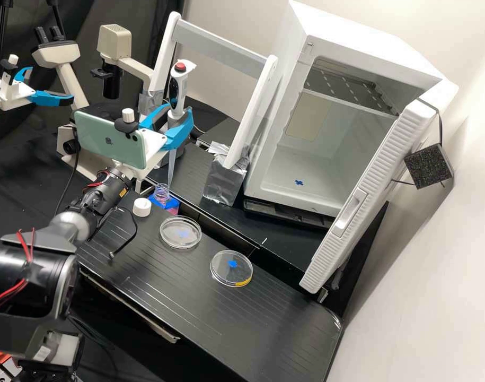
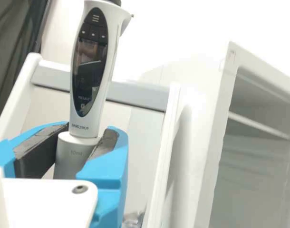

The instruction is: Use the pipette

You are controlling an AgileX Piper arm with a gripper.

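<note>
One white handheld pipette [image 1: 177, 90] with a red top button, dark oval display and long clear tip stands nearly upright, pinched between the two bright blue fingers of the white gripper [image 1: 177, 115]. Below the gripper are one small clear bottle [image 1: 161, 194], near the tip, one round white cap [image 1: 142, 207] and two round clear dishes [image 1: 170, 231].

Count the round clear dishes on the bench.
2. One dish sits near the white cap; the yellow-edged dish lies nearer the open white door.
</note>
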